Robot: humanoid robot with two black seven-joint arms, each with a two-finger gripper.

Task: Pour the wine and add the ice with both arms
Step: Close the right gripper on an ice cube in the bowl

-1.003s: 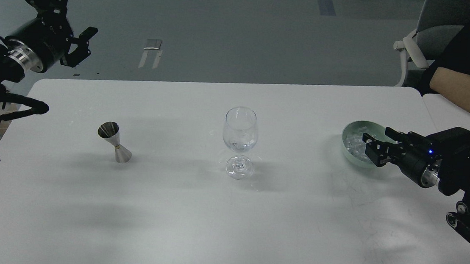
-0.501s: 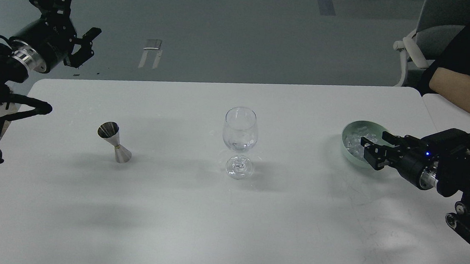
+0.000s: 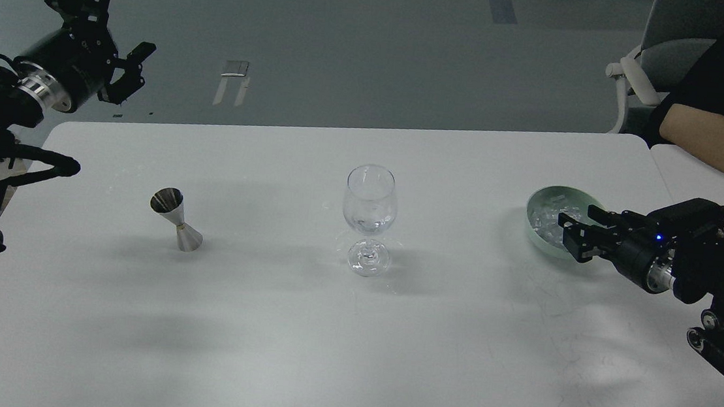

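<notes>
The white worktop (image 3: 298, 329) fills most of the view and carries three things. Two black arms come in, one from each side. The left arm (image 3: 31, 86) is raised beyond the far left corner of the worktop, and its end effector (image 3: 112, 24) is held high over the grey floor with its two fingers well apart and nothing between them. The right arm (image 3: 691, 258) lies low over the right side of the worktop. Its end effector (image 3: 574, 234) is at the near right rim of the bowl (image 3: 539, 242), and its fingers are a little apart; I cannot tell if there is a cube between them. The pale green bowl holds the ice (image 3: 547, 218), a heap of small clear cubes. A wine glass (image 3: 369, 218) stands upright in the middle of the worktop, well apart from the bowl. To the left of the glass stands a small metal measuring cup (image 3: 176, 219), upright.
</notes>
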